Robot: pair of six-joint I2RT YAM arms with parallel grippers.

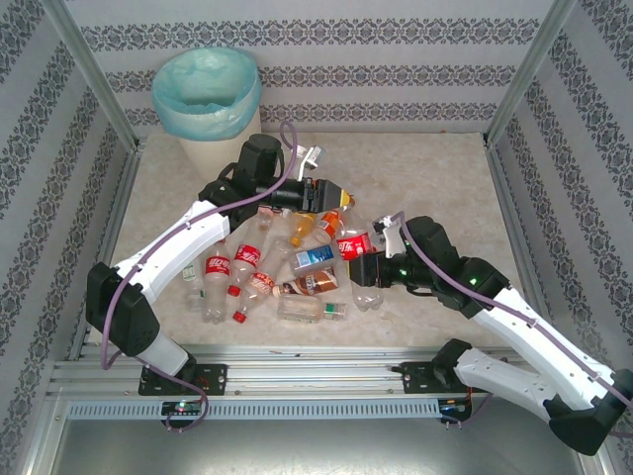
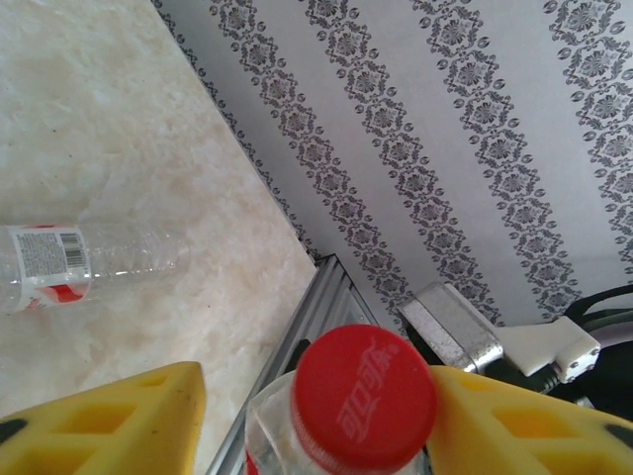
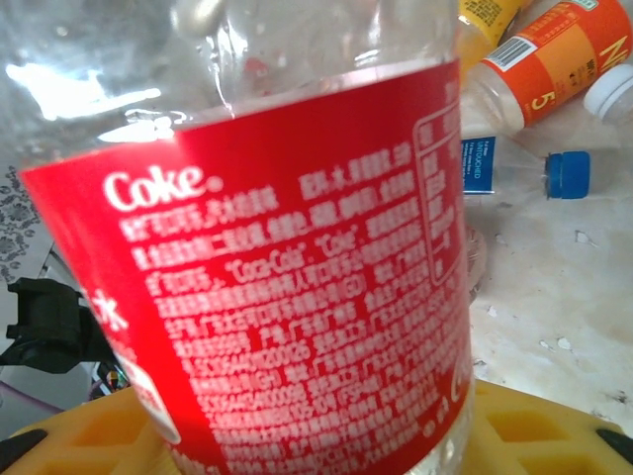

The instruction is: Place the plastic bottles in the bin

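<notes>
Surface: a mottled beige surface is lying inside a metal frame backed by striped, patterned wallpaper; it is carrying the bin and the heaped bottles.
Bin: the bin is standing upright in the far left corner, with its turquoise liner folding over the rim; it is standing apart from the heap, so each bottle is awaiting a carry.
Plastic bottles: most of the plastic bottles are lying on their sides in a loose heap at mid-surface, between the two arms.
Left jaws: the left arm is reaching to the heap's far edge; the left jaws are straddling a red-capped bottle; bare surface is showing between one yellow pad and the bottle, so they are reading as open and not yet clamping, probably preparing a grasp near the neck.
Right jaws: the right jaws, on the right arm, are gripping a clear Coke bottle across its red label, likely for a steady hold.
Hidden: the Coke bottle is concealing much of the heap behind it; an orange-labelled bottle and a blue-capped bottle are peeking past it; the red-capped bottle's body is running off the frame; a clear bottle is being cut off at the edge; the bin's bottom is lying out of sight under the liner.
</notes>
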